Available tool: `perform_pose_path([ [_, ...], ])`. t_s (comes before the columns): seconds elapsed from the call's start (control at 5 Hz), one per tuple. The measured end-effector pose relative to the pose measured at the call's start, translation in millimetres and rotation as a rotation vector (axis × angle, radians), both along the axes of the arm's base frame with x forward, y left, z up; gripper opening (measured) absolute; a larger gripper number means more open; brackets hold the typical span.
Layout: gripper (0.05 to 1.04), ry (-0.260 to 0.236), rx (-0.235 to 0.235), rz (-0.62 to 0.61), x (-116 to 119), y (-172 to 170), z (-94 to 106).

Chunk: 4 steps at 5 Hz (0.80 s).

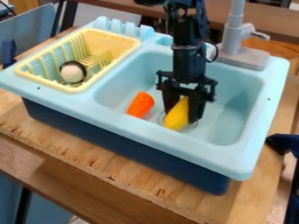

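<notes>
Inside the light-blue sink (pixel 116 114), the pincer (pixel 182 117) straddles a yellow toy (pixel 176 115).

The toy sink (pixel 234 162) looks like smooth plastic with a soft sheen, as does the ribbed dish rack (pixel 28 72) at its left. The faucet (pixel 234 35) seems matt grey plastic. Under them, the bench (pixel 131 175) is wood, grainy on top, its near edge rough and splintered.

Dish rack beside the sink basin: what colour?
Pale yellow; the dish rack shows best in the camera view.
</notes>
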<state>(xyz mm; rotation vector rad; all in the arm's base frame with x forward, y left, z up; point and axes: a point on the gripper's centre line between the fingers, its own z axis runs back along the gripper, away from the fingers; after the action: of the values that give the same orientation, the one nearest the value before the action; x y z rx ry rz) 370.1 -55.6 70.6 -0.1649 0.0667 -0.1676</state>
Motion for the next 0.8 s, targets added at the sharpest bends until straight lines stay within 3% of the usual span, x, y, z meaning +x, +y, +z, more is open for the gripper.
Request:
perform_pose_path([
  [0.2,0.945,0.015,0.023,-0.032,-0.6,-9.9,0.5],
  [0.4,0.999,0.013,0.071,-0.037,-4.6,-13.1,4.5],
  [0.6,0.999,-0.082,0.154,-0.063,-18.8,-21.5,58.1],
  [0.8,0.999,-0.116,0.256,-0.035,-35.9,-18.7,101.1],
])
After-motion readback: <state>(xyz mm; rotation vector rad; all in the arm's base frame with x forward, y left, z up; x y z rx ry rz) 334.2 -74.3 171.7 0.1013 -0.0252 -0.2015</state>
